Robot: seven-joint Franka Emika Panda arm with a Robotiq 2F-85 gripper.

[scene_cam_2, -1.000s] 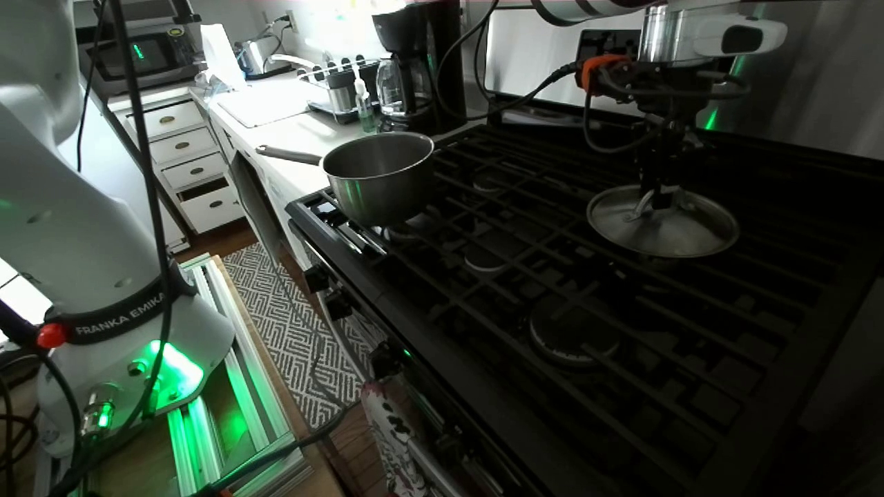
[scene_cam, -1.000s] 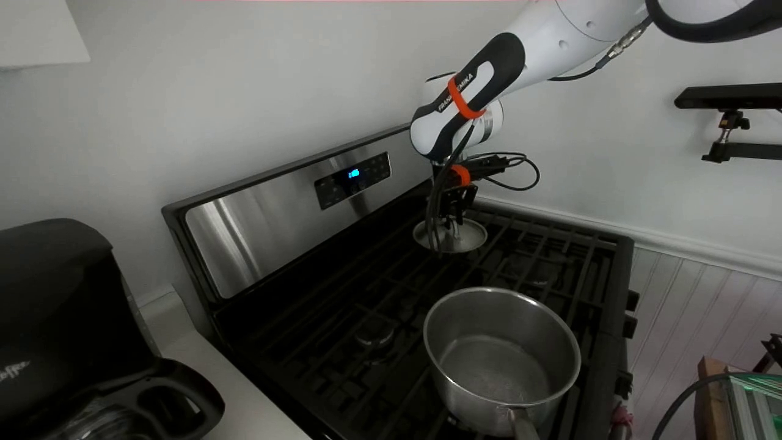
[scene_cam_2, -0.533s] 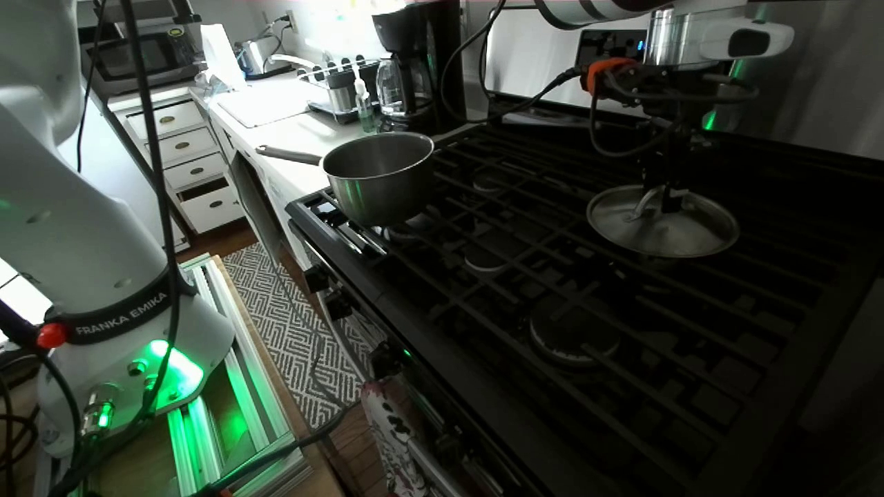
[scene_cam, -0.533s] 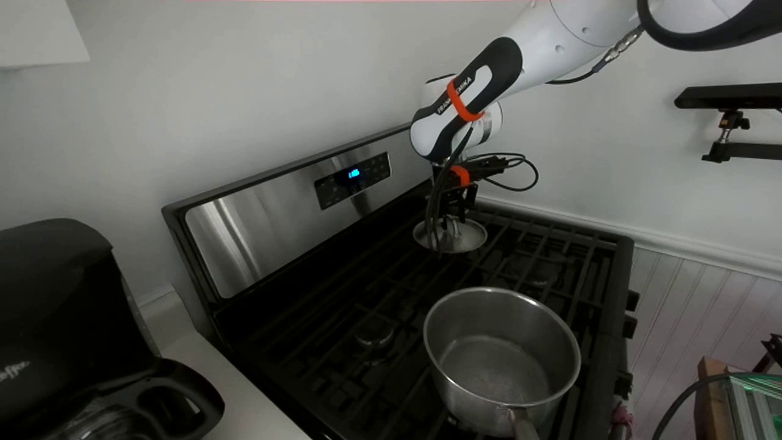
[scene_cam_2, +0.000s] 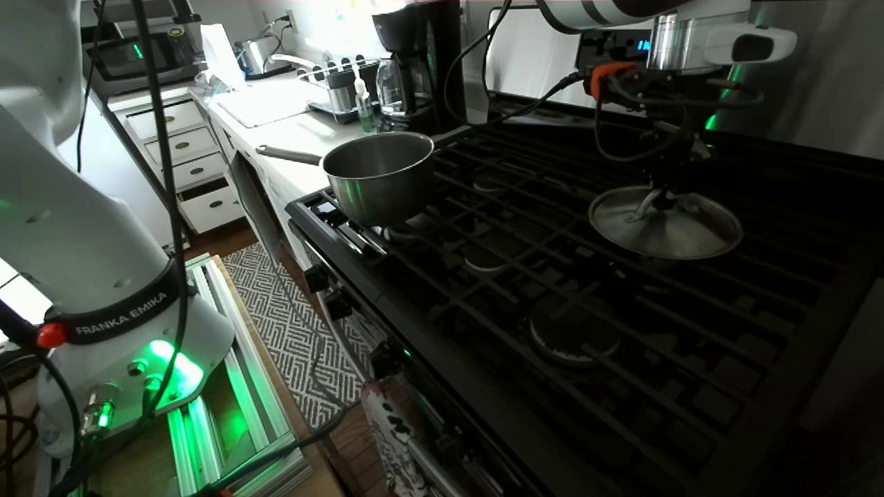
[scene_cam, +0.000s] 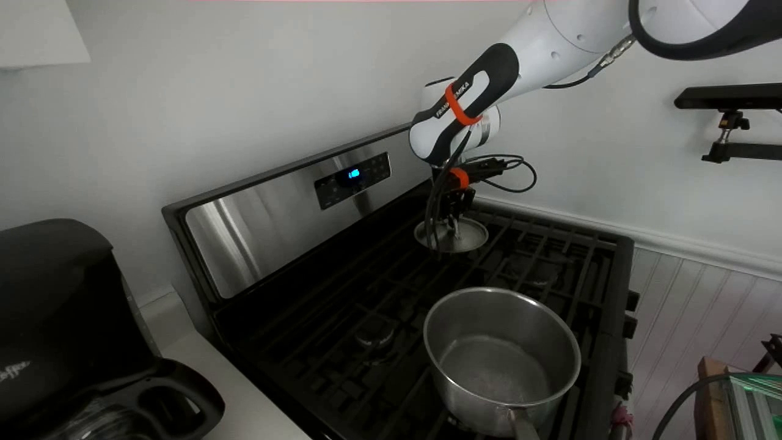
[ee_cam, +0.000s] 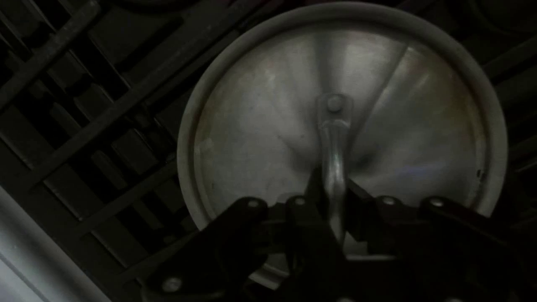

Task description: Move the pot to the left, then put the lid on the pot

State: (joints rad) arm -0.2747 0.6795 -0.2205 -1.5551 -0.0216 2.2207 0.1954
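- My end effector point(ee_cam: 334, 191), nearly closed, pinches the round silver metal lid point(ee_cam: 285, 121) by its handle point(ee_cam: 334, 142).
- The round stainless-steel saucepan point(scene_cam_2: 376, 188) stands near the white counter point(scene_cam_2: 318, 131).
- Lidding, I judge — next: raise, carry across, centre.

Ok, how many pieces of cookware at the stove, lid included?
2: the metal saucepan at the front corner of the gas stove, beside the counter, and the metal lid toward the back, its arched handle between the fingers. Dark areas could hide others.
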